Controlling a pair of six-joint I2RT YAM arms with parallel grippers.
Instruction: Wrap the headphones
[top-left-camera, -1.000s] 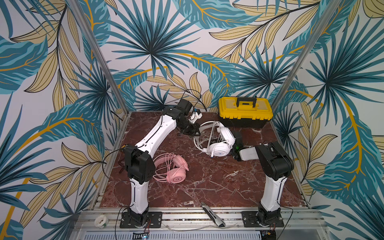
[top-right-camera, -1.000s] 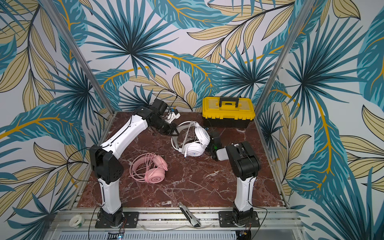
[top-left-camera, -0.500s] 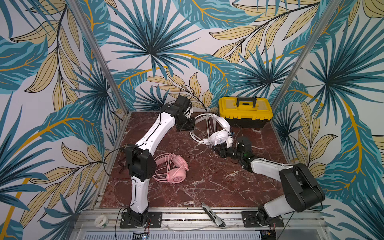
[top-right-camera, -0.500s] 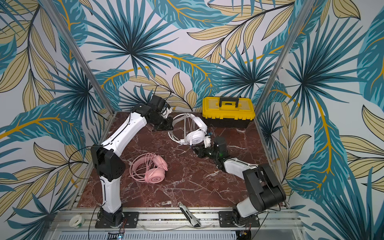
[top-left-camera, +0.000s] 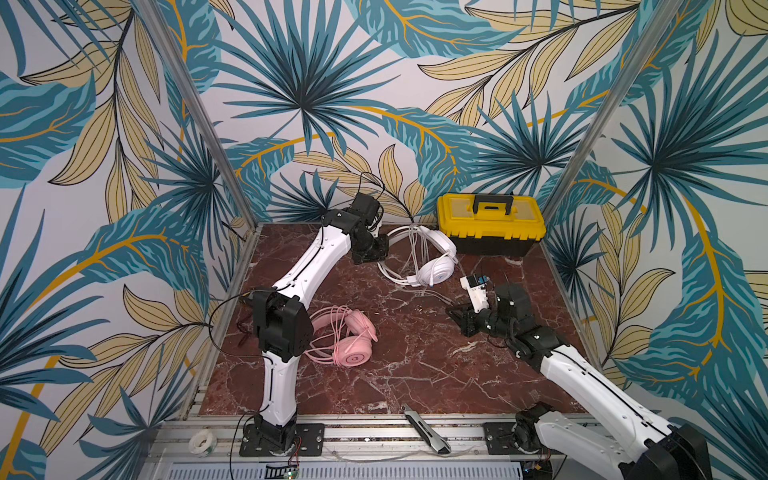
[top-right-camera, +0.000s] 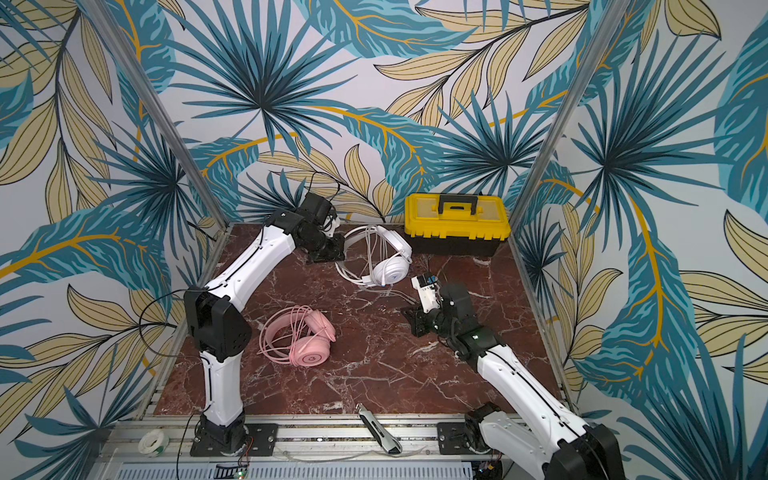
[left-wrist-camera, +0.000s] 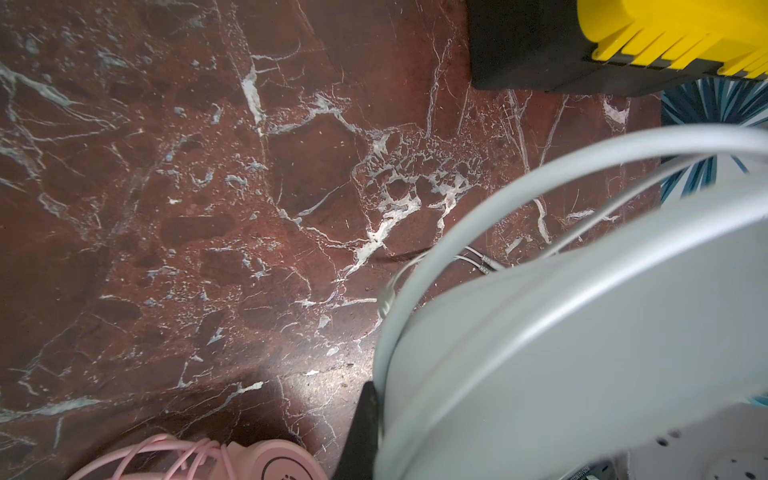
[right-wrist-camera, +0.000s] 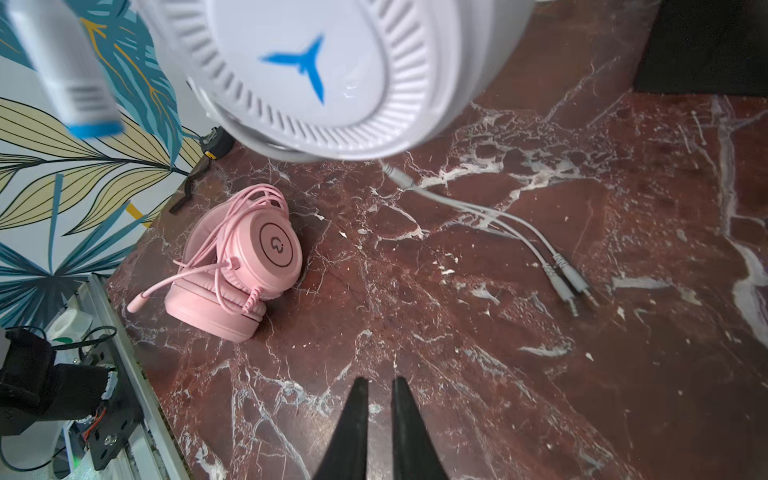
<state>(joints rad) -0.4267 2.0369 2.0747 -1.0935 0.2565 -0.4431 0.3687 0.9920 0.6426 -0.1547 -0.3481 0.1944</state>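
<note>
White headphones (top-left-camera: 437, 266) are held at the rear of the worktop (top-left-camera: 415, 374) beside the yellow toolbox (top-left-camera: 490, 224). The left tool (top-left-camera: 376, 252), on its far-stretched arm, is clenched on their headband. The right arm reaches low and forward, with the right tool (right-wrist-camera: 379, 380) narrowly parted and empty. Pink headphones (top-left-camera: 353, 349) lie near the left arm's base.

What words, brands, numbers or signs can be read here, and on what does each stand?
No words or numbers are legible.
Earcup of the white headset: blue three-pointed emblem, no letters.
Earcup of the pink headset: ringed curl-and-dots logo, no readable letters.
The yellow toolbox: no lettering visible.
A label strip at the left wrist view's edge: print too small to read.
</note>
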